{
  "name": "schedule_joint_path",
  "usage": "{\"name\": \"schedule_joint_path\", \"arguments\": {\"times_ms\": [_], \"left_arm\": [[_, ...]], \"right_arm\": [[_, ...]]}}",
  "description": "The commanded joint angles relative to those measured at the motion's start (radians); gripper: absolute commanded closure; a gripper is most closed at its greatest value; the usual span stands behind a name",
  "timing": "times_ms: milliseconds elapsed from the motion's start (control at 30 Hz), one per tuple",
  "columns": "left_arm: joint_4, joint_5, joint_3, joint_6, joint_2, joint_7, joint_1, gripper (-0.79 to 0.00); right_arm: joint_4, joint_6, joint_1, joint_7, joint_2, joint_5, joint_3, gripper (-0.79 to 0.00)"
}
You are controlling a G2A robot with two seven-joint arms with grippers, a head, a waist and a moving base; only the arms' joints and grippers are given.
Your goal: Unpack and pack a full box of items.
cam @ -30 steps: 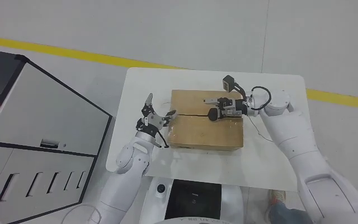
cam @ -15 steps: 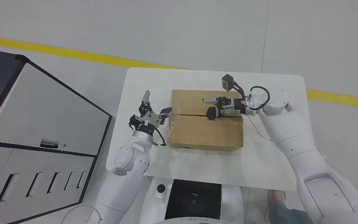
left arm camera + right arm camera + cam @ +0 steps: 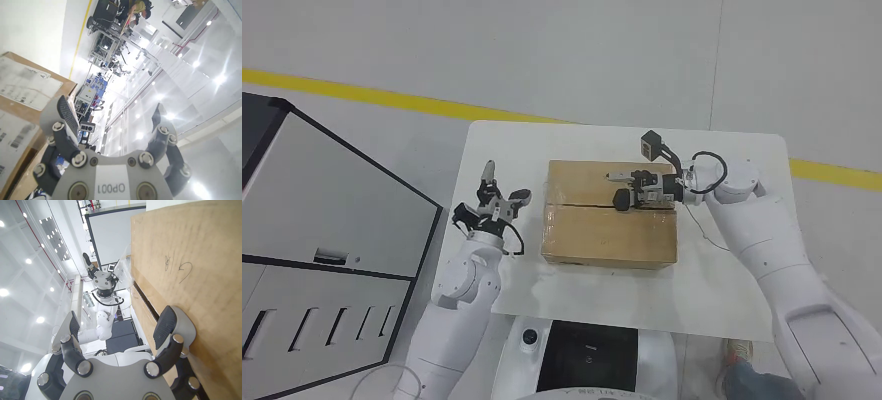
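A shut brown cardboard box [image 3: 612, 235] sits in the middle of the white table [image 3: 722, 300], its two top flaps meeting at a dark seam [image 3: 582, 203]. My right gripper [image 3: 617, 190] is over the box top at the seam, open and holding nothing. In the right wrist view the right gripper [image 3: 121, 313] has one finger pad [image 3: 164, 326] close against the box top [image 3: 189, 256] beside the seam [image 3: 145, 302]. My left gripper [image 3: 504, 185] is off the box's left end, open and empty. The left wrist view shows the left gripper [image 3: 110, 106] beside the labelled box side [image 3: 22, 98].
A loose strip of clear tape [image 3: 122, 272] hangs at the box's left end, near the left gripper [image 3: 102, 275]. A large dark-framed grey panel [image 3: 322, 200] stands on the floor left of the table. Bare table lies in front of and to the right of the box.
My left gripper has drawn back leftward from the box's left end. The right gripper has stayed nearly still over the seam.
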Motion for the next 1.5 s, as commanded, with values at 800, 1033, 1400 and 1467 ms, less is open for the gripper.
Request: {"name": "schedule_joint_path", "arguments": {"times_ms": [800,1033,1400,1467], "left_arm": [[-0.011,0.075,0.022,0.02,0.002,-0.019,0.003,-0.785],[0.011,0.127,0.005,0.014,0.007,-0.054,-0.014,-0.785],[0.032,0.186,0.101,0.013,-0.004,-0.057,-0.039,-0.785],[0.034,0.192,0.12,0.01,-0.007,-0.046,-0.043,-0.785]], "right_arm": [[-0.004,-0.002,0.001,0.0,-0.001,0.0,-0.006,-0.785],[-0.025,0.001,-0.014,-0.03,0.002,-0.007,-0.001,-0.785],[-0.073,-0.008,-0.049,0.011,0.029,-0.007,0.054,-0.785],[-0.082,-0.006,-0.055,0.014,0.032,-0.008,0.058,-0.785]]}}
